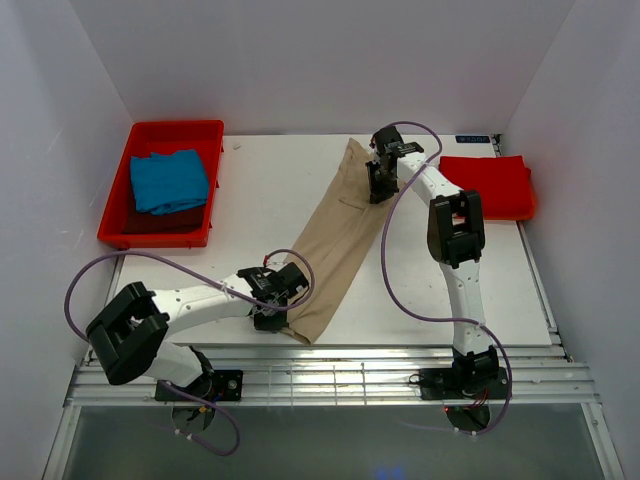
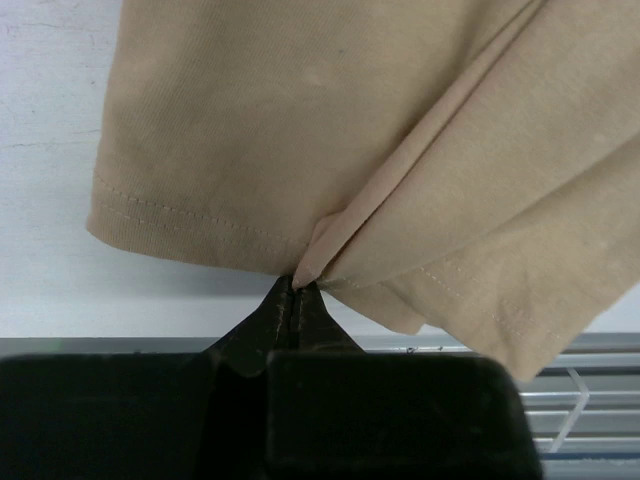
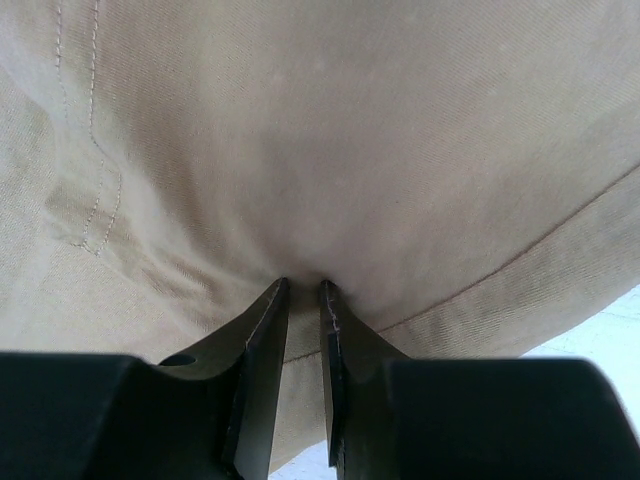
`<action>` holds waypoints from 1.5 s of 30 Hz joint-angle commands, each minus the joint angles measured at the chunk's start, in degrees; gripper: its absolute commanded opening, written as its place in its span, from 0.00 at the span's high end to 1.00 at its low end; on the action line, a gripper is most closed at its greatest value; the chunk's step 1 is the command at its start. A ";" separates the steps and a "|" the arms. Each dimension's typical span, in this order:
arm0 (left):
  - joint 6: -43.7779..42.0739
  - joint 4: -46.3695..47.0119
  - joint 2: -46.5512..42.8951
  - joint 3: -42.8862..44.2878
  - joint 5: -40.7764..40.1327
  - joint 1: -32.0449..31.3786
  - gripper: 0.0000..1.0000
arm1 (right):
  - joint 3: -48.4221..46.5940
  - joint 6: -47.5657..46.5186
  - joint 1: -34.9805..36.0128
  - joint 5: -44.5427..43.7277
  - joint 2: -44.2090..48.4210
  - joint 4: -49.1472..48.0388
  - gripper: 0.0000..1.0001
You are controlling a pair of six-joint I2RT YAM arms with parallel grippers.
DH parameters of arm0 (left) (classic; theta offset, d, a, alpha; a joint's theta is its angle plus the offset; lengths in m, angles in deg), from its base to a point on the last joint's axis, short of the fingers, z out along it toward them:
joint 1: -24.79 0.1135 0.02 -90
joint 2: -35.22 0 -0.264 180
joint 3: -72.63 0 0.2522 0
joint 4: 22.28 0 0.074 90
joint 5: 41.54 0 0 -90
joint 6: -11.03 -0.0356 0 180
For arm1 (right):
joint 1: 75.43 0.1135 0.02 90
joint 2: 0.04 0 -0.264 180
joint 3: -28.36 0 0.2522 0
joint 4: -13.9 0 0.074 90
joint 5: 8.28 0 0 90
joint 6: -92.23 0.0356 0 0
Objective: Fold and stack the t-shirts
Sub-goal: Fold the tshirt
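The tan t-shirt lies as a long narrow strip running diagonally across the table, from the far middle to the near edge. My left gripper is at its near end, shut on a pinched fold of the hem. My right gripper is at the far end, where its jaws stand narrowly apart with tan cloth bunched between them. The blue t-shirt lies folded in the red tray. At the far right the red t-shirt lies folded on the table.
The white table ends in a metal rail along its near edge, just behind the left gripper. White walls close in the left, back and right sides. Purple cables loop from both arms over the table.
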 commanded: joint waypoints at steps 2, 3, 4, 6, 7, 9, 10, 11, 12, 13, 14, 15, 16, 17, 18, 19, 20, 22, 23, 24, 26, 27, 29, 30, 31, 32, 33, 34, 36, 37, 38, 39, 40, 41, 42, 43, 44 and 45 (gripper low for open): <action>1.46 -2.60 2.40 -0.63 -2.66 0.30 1.00 | 1.70 -0.37 -1.01 -2.62 -5.80 1.43 0.74; 1.46 -2.51 2.84 -0.54 -3.27 0.30 1.00 | 1.70 -0.55 -1.10 -2.54 -5.63 1.43 0.74; 1.11 -2.60 3.11 -0.02 -3.89 0.30 1.00 | 1.70 -0.64 -1.01 -2.45 -5.71 1.43 0.74; 1.02 -3.30 3.02 0.78 -6.00 0.30 0.87 | 1.70 -0.99 -1.10 -2.36 -5.36 1.34 0.73; 1.28 -3.74 2.76 1.22 -6.79 0.30 0.81 | 1.96 -1.42 -1.01 -2.45 -5.10 1.16 0.73; 1.46 -5.32 1.79 3.15 -9.68 0.21 0.59 | 2.49 -1.86 -1.01 -3.32 -3.70 0.20 0.72; 1.54 -6.02 0.66 3.94 -10.83 0.30 0.53 | 2.75 -2.39 -1.10 -3.68 -3.00 -0.07 0.71; 1.80 -6.81 0.04 5.77 -11.97 0.30 0.49 | 3.71 -2.57 -1.10 -4.03 -2.03 -0.50 0.70; 1.72 -8.30 -0.40 6.83 -13.98 0.30 0.47 | 4.50 -2.74 -1.01 -5.07 0.24 -1.81 0.70; 1.63 -9.18 -1.10 8.06 -15.05 0.30 0.44 | 5.47 -3.18 -1.01 -5.61 1.66 -2.61 0.69; 1.37 -9.89 -1.46 9.38 -16.02 0.30 0.43 | 8.00 -3.27 -1.01 -6.22 3.41 -3.57 0.69; 1.02 -11.38 -1.81 12.26 -16.72 0.30 0.43 | 9.68 -3.45 -1.10 -7.36 7.17 -5.41 0.69; 0.93 -11.91 -2.34 13.77 -18.12 0.30 0.42 | 11.44 -3.62 -1.01 -7.80 9.29 -6.65 0.68; 0.67 -12.79 -2.69 16.40 -19.53 0.39 0.42 | 15.46 -3.54 -0.92 -8.51 13.67 -8.49 0.68; 0.49 -13.06 -2.95 17.64 -19.54 0.30 0.42 | 17.67 -3.54 -0.75 -8.69 16.15 -8.51 0.68; 0.23 -13.23 -3.22 18.61 -20.76 0.39 0.41 | 20.13 -3.45 -0.40 -8.78 18.43 -10.77 0.68; 0.14 -13.24 -3.39 19.32 -21.29 0.30 0.41 | 22.50 -3.28 -0.05 -8.69 20.89 -11.84 0.68; -0.65 -12.62 -2.79 19.85 -22.69 0.39 0.41 | 28.49 -2.92 1.44 -8.60 26.61 -12.98 0.68; -0.91 -12.27 -2.26 19.33 -22.88 0.56 0.41 | 30.16 -2.84 2.23 -8.43 28.20 -12.99 0.68; -1.87 -11.23 -0.60 18.89 -22.88 0.65 0.42 | 31.83 -2.75 3.02 -8.25 30.82 -12.99 0.68; -2.50 -9.90 1.43 17.05 -22.44 0.83 0.48 | 36.14 -2.31 5.57 -8.95 33.73 -12.73 0.68; -3.02 -7.98 3.61 16.43 -22.01 0.91 0.51 | 37.54 -1.00 6.10 -9.04 34.53 -12.72 0.68; -4.25 -6.39 5.56 15.20 -20.52 0.92 0.58 | 41.15 0.76 6.90 -9.13 35.77 -12.81 0.68; -4.69 -4.81 6.53 14.85 -19.99 0.92 0.68 | 42.12 1.55 6.81 -9.21 36.38 -12.90 0.68; -5.04 -4.36 8.10 14.67 -19.54 0.92 0.74 | 43.00 2.34 6.90 -9.39 36.47 -13.34 0.68; -5.13 -4.10 8.90 14.23 -19.19 0.92 0.79 | 44.22 2.53 6.81 -9.22 36.39 -13.95 0.68; -5.40 -3.57 9.60 14.05 -18.32 0.92 0.85 | 44.24 2.61 6.81 -8.87 35.52 -14.04 0.68; -5.49 -3.31 10.92 13.79 -18.05 0.92 0.86 | 44.06 2.70 6.90 -8.69 34.81 -13.87 0.68; -5.84 -2.17 11.72 12.83 -17.52 0.92 0.88 | 43.89 2.62 6.81 -7.99 33.23 -15.17 0.69; -6.10 -1.64 12.16 12.39 -17.35 0.92 0.88 | 43.89 2.61 6.81 -7.90 32.87 -15.88 0.69; -6.45 -0.68 12.42 11.60 -17.17 0.92 0.89 | 43.71 2.61 6.81 -7.38 31.83 -16.59 0.70; -6.45 -0.58 12.77 11.42 -16.91 0.92 0.89 | 43.27 2.61 6.81 -7.28 31.12 -17.20 0.70; -6.45 -0.49 13.56 11.33 -16.64 0.92 0.91 | 42.75 2.61 6.81 -7.28 30.33 -17.29 0.70; -6.28 -0.41 13.91 11.24 -16.38 0.92 0.92 | 41.44 2.61 6.81 -7.02 28.76 -17.21 0.70; -6.19 -0.32 14.27 11.15 -15.59 0.92 0.92 | 40.82 2.61 6.81 -7.02 27.78 -17.21 0.70; -6.19 -0.23 14.62 10.98 -14.98 0.92 0.93 | 40.29 2.61 6.81 -6.93 27.08 -17.29 0.70; -6.19 -0.05 15.58 10.71 -14.36 0.92 0.94 | 38.98 2.61 6.81 -6.67 25.24 -17.30 0.70; -6.10 -0.05 16.11 10.62 -13.14 0.92 0.95 | 38.35 2.61 6.81 -6.67 24.27 -17.03 0.71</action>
